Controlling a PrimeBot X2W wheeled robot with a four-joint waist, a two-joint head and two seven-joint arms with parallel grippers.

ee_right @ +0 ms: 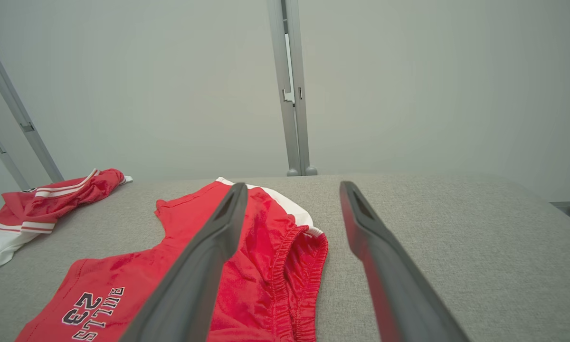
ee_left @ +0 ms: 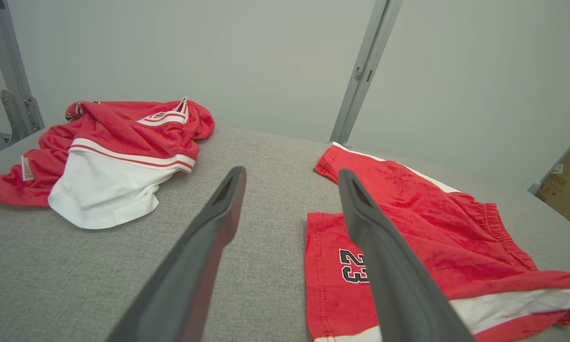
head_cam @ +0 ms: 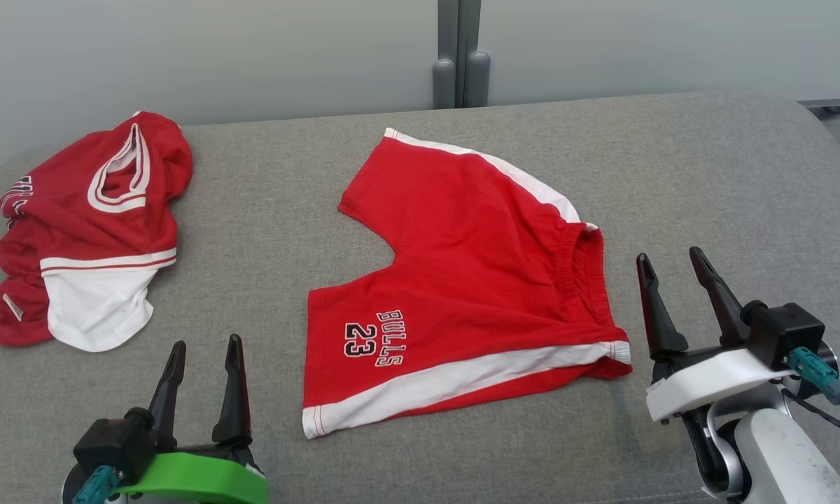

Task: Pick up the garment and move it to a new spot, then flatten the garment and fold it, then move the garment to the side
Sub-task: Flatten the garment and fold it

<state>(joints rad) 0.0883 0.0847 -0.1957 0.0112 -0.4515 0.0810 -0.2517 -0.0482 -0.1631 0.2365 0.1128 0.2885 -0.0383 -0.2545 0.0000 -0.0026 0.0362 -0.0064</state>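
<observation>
Left gripper (head_cam: 206, 341), right gripper (head_cam: 670, 254): fingers apart, empty. Red Bulls shorts (head_cam: 476, 280) flat between them; crumpled red jersey (head_cam: 91, 231) beyond left gripper, leftward.

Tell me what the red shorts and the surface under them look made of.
The shorts look like soft knit cloth, maybe cotton or polyester: faint sheen, creased, with a gathered elastic waistband. The surface seems covered in grey woven fabric, matte, with a fine flecked weave.
</observation>
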